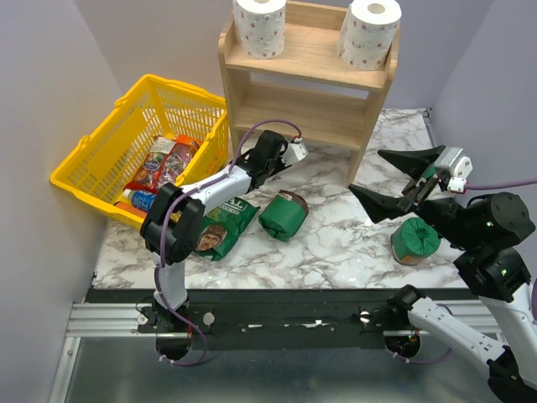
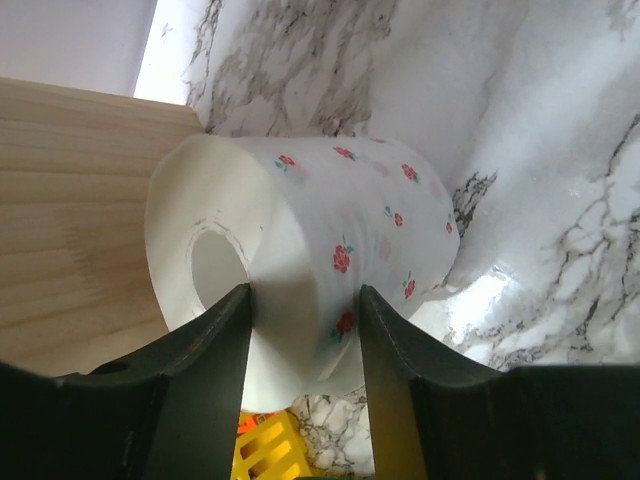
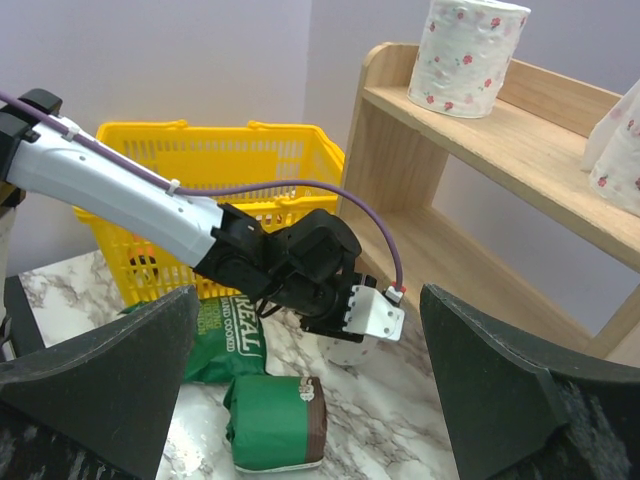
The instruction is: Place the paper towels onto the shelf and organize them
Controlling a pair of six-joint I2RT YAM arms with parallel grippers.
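The wooden shelf (image 1: 310, 113) stands at the back centre. Two paper towel rolls stand upright on its top tier, one at the left (image 1: 259, 25) and one at the right (image 1: 369, 32). My left gripper (image 1: 281, 159) is at the shelf's lower left front, shut on the wall of the third roll (image 2: 320, 230), one finger inside its core. The roll is low over the marble, next to the shelf wood (image 2: 70, 200). It shows under the left wrist in the right wrist view (image 3: 345, 352). My right gripper (image 1: 394, 180) is wide open and empty, right of the shelf.
A yellow basket (image 1: 101, 159) with snack packs stands at the left. A green chip bag (image 1: 222, 222) and a green wrapped package (image 1: 284, 216) lie mid-table. Another green package (image 1: 414, 239) lies under my right arm.
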